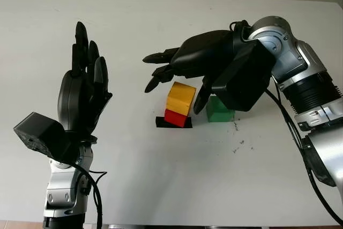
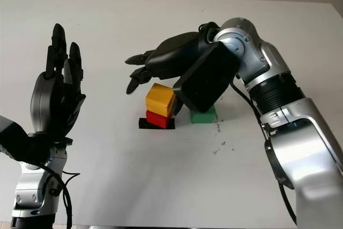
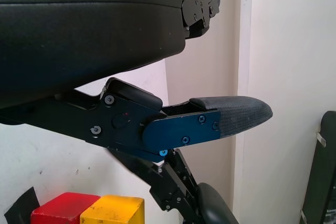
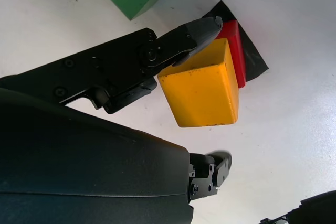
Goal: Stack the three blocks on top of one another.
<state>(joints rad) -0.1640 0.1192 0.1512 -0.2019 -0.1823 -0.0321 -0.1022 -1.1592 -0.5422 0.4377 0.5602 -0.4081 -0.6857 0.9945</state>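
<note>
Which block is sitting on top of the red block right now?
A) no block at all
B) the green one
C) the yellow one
C: the yellow block sits on the red block, while the green block stands beside them on the white table. The right hand is open just above the pair, and the left hand is open, raised off to the side.

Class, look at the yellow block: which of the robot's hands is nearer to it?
The right hand. It hovers just above the yellow block, which sits on the red block, thumb beside it. The left hand is raised, open, well off to the side.
</note>
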